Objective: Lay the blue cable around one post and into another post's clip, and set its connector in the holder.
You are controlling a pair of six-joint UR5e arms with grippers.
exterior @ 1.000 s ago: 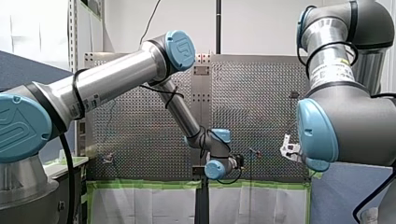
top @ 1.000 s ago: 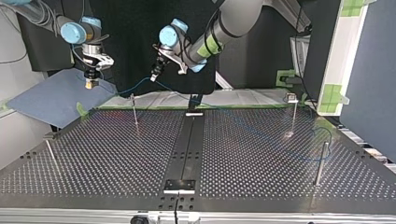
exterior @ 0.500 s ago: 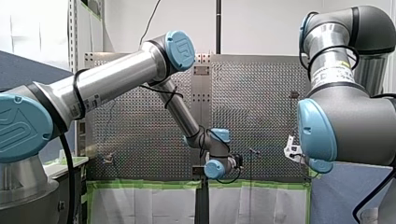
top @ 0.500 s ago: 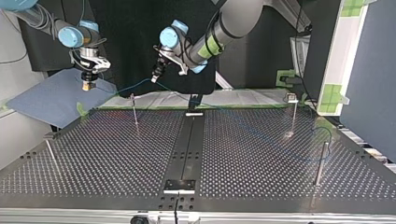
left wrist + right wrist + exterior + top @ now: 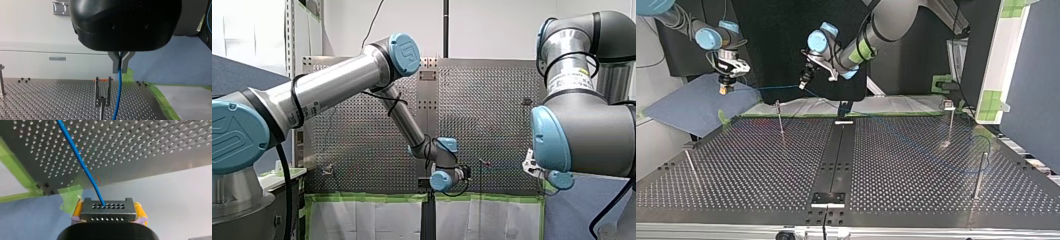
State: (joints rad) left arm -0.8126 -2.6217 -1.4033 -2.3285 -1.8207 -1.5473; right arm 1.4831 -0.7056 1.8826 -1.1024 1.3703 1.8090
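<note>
In the top view my right gripper (image 5: 726, 90) hangs beyond the table's far left corner. In the right wrist view its yellow pads (image 5: 140, 210) are shut on the grey connector (image 5: 108, 210), from which the blue cable (image 5: 80, 161) runs out. The blue cable (image 5: 767, 88) stretches almost level to my left gripper (image 5: 803, 84), then drops across the table toward a post (image 5: 979, 175) at the right. My left gripper (image 5: 120, 65) is shut on the blue cable (image 5: 118, 92), above and just beside a clip post (image 5: 102, 96).
Thin posts stand on the perforated table (image 5: 886, 165): one near the far left (image 5: 780, 119), one at the left edge (image 5: 691, 165), one with a clip top at the far right (image 5: 950, 122). A blue cloth (image 5: 691, 107) lies beyond the left corner under my right gripper.
My right gripper has moved toward the top view's left with the connector. The cable between the two grippers has drawn straighter. My left gripper has barely moved.
</note>
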